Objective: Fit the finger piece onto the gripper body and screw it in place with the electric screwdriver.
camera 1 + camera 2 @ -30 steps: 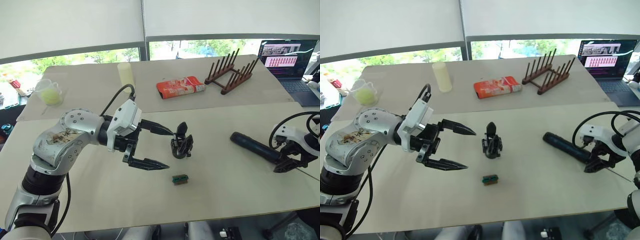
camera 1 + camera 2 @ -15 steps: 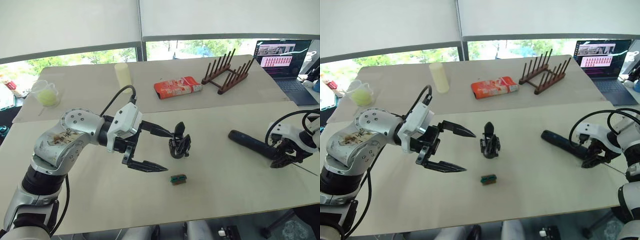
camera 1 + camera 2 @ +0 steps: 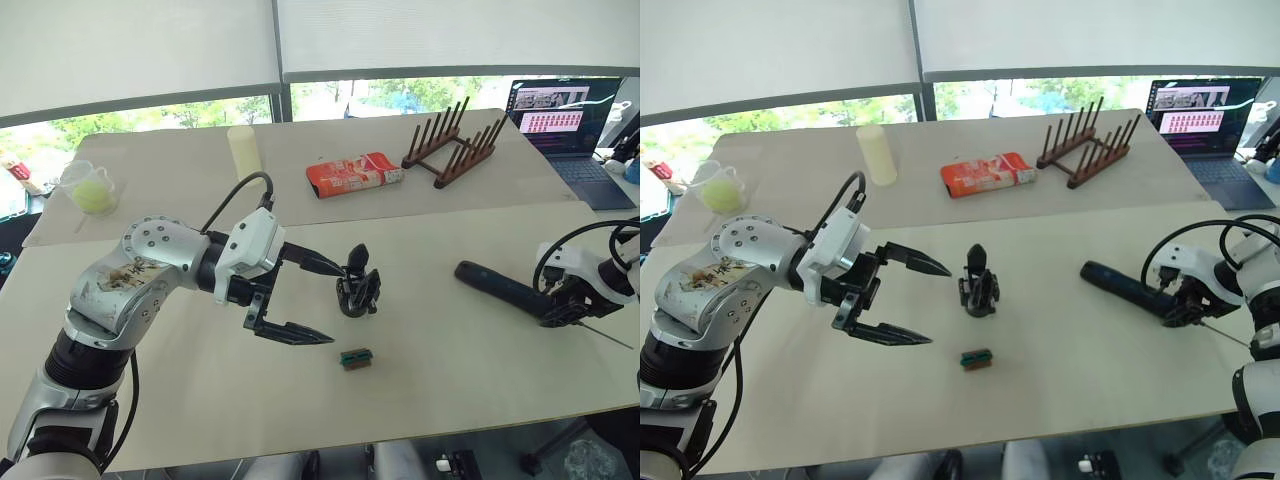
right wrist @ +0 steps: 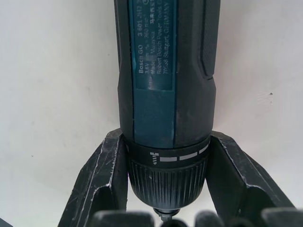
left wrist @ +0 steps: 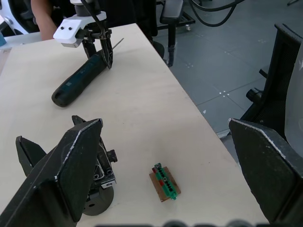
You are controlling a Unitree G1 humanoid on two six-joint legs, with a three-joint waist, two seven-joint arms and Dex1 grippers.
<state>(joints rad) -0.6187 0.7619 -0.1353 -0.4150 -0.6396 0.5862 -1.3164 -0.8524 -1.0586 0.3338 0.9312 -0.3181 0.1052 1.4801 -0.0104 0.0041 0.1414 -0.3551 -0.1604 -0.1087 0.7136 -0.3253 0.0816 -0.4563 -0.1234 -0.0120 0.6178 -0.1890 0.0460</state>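
Observation:
The gripper body (image 3: 358,292) stands near the middle of the table, one pointed black finger upright. My left gripper (image 3: 336,305) hovers just left of it, open wide; its upper fingertip nearly reaches the body. The electric screwdriver (image 3: 500,288) lies on the table at the right, with a thin bit sticking out past my right gripper (image 3: 566,312). That gripper is shut on the screwdriver's collar (image 4: 168,177), one finger (image 4: 105,182) pressed against each side. The finger piece is on the gripper body.
A small green block (image 3: 356,357) lies in front of the gripper body. On the far table are an orange packet (image 3: 355,174), a wooden peg rack (image 3: 455,145), a laptop (image 3: 560,112), a pale cylinder (image 3: 243,150) and a cup (image 3: 90,186).
The camera has shifted a little. My right gripper has shifted slightly and closed on the screwdriver; neither my left arm nor any object has visibly moved.

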